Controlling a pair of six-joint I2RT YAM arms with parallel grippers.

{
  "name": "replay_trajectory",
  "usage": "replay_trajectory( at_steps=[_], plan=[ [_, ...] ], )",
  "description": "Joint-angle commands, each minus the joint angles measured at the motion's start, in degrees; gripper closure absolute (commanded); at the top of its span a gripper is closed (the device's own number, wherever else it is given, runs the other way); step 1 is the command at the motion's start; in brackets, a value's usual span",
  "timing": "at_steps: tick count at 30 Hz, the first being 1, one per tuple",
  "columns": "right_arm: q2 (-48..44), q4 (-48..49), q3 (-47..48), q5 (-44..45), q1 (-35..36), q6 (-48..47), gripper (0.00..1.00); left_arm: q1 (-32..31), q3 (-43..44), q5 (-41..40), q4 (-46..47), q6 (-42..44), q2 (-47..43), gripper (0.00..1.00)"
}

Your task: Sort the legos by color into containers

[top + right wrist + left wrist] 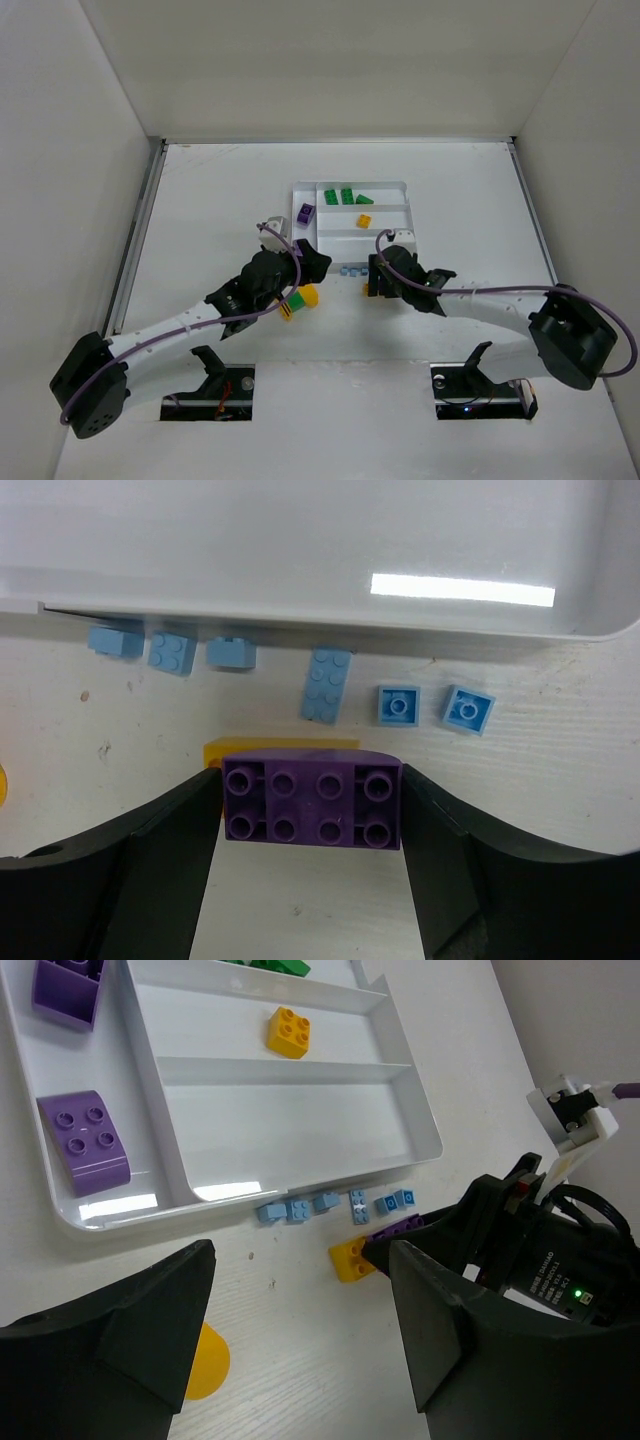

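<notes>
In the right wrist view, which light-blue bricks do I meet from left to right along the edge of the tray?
first small brick → studded square brick → third small brick → long brick → one-stud square → tilted one-stud square

place: robot lab test cell — a boxed-in bench
walls: plain white panels (70, 150) on three sides
table: white top (200, 200)
rig: left arm (170, 335), right arm (490, 308) bolted at near edge — purple cable (500, 290) exposed

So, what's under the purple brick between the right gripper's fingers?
A yellow brick: only its far edge shows past the purple brick; the rest is covered.
</notes>
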Motion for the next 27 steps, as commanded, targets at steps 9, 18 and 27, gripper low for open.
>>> replay_trajectory(
  at_steps=[9, 18, 27],
  plan=[
    [-2.63, 2.66, 0.11, -1.98, -1.26, -0.28, 0.42, -1.03, -0.22, 1.15, 5.67, 0.30, 0.75, 0.32],
    [-15.02, 5.90, -1.30, -13.12, -6.17, 2.78, 0.45, -2.09, -1.45, 2.29, 11.20, 1.26, -0.48, 0.29],
    [-16.44, 21.02, -2.61, -34.67, -13.82, 14.21, 0.47, -5.69, -2.25, 4.59, 16.13, 8.65, -2.68, 0.29]
  ],
)
